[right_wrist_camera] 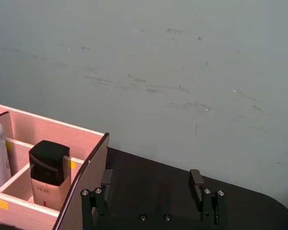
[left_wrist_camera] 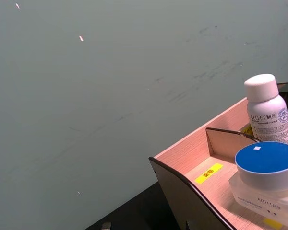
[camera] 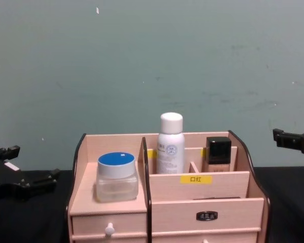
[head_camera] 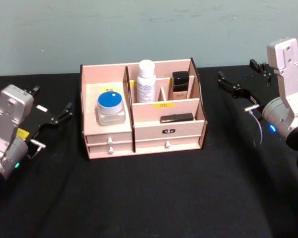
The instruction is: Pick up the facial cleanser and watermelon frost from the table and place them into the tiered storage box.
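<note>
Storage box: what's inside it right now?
In the storage box: a blue-lidded jar on the left shelf, a white bottle and a black-capped bottle at the back, a flat black item in front. Drawer contents are hidden.

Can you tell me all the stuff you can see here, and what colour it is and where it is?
Tiered storage box: one, pale wood with dark edges, middle of the black table.
Jar: one, clear with a blue lid, on the box's left shelf.
Bottle: one, white with a white cap, standing in a back compartment.
Small bottle: one, beige with a black cap, in the back right compartment.
Flat black item: one, lying in the front right compartment.
Left tool: one, black, open, left of the box, holding nothing.
Right tool: one, black, open, right of the box, holding nothing.
</note>
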